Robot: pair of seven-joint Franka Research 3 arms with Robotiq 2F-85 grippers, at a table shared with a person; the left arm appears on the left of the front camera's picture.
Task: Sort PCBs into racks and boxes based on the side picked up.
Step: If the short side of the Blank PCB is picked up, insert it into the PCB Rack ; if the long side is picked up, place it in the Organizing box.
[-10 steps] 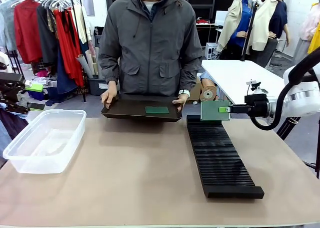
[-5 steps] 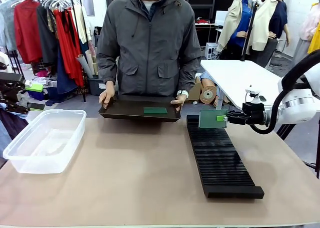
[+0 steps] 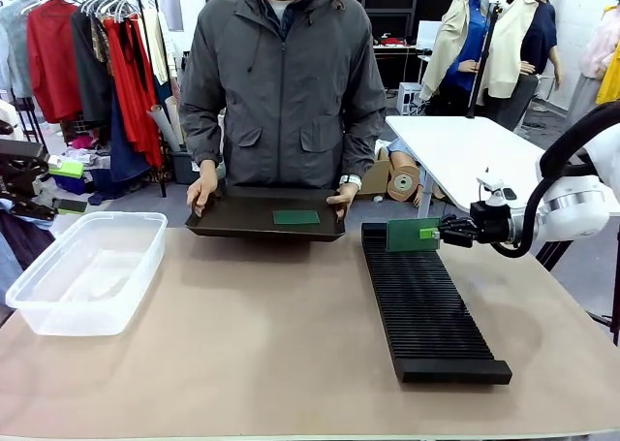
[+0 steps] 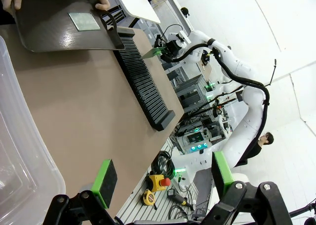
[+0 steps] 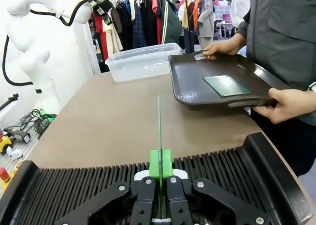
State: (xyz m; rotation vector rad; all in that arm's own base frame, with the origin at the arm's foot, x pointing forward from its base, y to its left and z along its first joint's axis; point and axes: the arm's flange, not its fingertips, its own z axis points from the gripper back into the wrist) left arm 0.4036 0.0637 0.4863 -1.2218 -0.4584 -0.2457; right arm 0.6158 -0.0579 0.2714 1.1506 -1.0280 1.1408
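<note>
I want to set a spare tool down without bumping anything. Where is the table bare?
Widest bare table lies between the clear box and the black rack, out to the near edge. A narrower strip runs right of the rack. Crowded: the rack's far end, where the right gripper holds a PCB, and the person's tray.

The table (image 3: 242,344) is viewed from its near edge, facing the person (image 3: 286,82) far across. The rack (image 5: 64,183) is seen close up from the right wrist, looking left. The rolled left wrist view is aimed right from over the box (image 4: 19,151). Rack and tray (image 3: 232,216) are shared by all three.
</note>
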